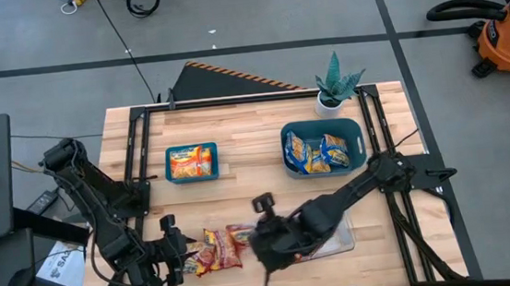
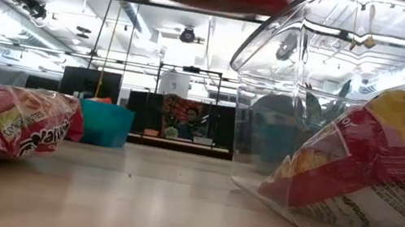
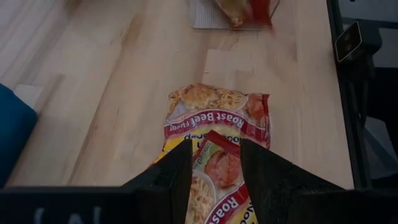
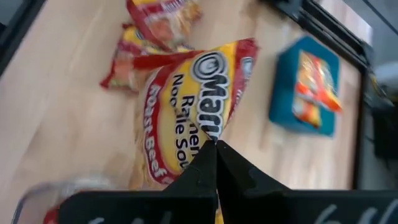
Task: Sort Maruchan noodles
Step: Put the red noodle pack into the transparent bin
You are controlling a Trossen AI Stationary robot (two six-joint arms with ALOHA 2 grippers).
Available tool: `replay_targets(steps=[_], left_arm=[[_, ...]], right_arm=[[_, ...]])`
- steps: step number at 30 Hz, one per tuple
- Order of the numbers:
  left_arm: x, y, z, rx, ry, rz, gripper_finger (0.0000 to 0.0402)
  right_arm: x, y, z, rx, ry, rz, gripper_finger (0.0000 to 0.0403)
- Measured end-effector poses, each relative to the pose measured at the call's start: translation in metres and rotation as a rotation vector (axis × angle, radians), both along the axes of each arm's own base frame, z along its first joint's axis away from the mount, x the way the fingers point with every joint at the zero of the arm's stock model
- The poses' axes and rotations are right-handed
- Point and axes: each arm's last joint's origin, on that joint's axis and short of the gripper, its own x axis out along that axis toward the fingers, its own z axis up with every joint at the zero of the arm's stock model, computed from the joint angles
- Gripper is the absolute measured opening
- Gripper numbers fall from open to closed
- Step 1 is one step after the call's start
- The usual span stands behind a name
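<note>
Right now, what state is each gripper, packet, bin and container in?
Right gripper: shut on a red-and-yellow Roast Beef packet, lifted.
Left gripper: part open above the red packets on the table.
Left bin: holds orange packets.
Right bin: holds blue-and-yellow packets.
Clear container: holds one red packet.

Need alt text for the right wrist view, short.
The right gripper, fingers pinched shut, holds a red-and-yellow Maruchan packet by its edge above the wooden table. Below it lie two more red packets and, farther off, a teal bin holding an orange packet.
</note>
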Motion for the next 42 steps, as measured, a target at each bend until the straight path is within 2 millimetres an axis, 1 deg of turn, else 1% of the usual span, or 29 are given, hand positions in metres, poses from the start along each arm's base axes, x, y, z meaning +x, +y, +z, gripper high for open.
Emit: replay_targets(steps=[4, 7, 11, 14, 18, 21, 24, 28, 31, 33, 35, 39, 42], left_arm=[[0.0, 0.0, 0.0, -0.001, 0.0, 0.001, 0.0141], [0.0, 0.0, 0.0, -0.005, 0.0, 0.004, 0.0141], [0.0, 0.0, 0.0, -0.008, 0.001, 0.004, 0.0141], [0.0, 0.0, 0.0, -0.008, 0.001, 0.004, 0.0141], [0.0, 0.0, 0.0, -0.009, 0.002, 0.004, 0.0141], [0.0, 0.0, 0.0, -0.008, 0.002, 0.004, 0.0141], [0.0, 0.0, 0.0, -0.008, 0.001, 0.006, 0.0141], [0.001, 0.001, 0.001, 0.024, -0.033, 0.016, 0.0141], [0.002, 0.002, 0.002, 0.084, -0.094, 0.034, 0.0141], [0.003, 0.003, 0.003, 0.124, -0.13, 0.044, 0.0141], [0.003, 0.004, 0.004, 0.165, -0.153, 0.042, 0.0141], [0.003, 0.004, 0.004, 0.217, -0.161, 0.019, 0.0141], [0.003, 0.003, 0.004, 0.197, -0.139, 0.002, 0.0141]], right_arm=[[-0.031, 0.005, 0.017, -0.016, 0.006, -0.06, 0.0002], [-0.052, 0.009, 0.019, -0.012, 0.045, -0.1, 0.0002], [-0.074, 0.015, 0.012, -0.007, 0.082, -0.152, 0.0003], [-0.087, 0.017, 0.002, -0.006, 0.11, -0.181, 0.0004], [-0.101, 0.014, -0.009, 0.01, 0.125, -0.227, 0.0005], [-0.108, 0.009, -0.018, 0.031, 0.126, -0.247, 0.0005], [-0.108, 0.004, -0.034, 0.107, 0.121, -0.242, 0.0006], [-0.098, 0.001, -0.059, 0.273, 0.127, -0.152, 0.0006], [-0.09, -0.006, -0.068, 0.38, 0.126, -0.103, 0.0008], [-0.088, -0.012, -0.073, 0.413, 0.153, -0.105, 0.0015], [-0.086, -0.02, -0.08, 0.401, 0.182, -0.115, 0.0026], [-0.08, -0.034, -0.083, 0.412, 0.217, -0.092, 0.0057], [-0.073, -0.043, -0.076, 0.471, 0.261, -0.065, 0.0083]])
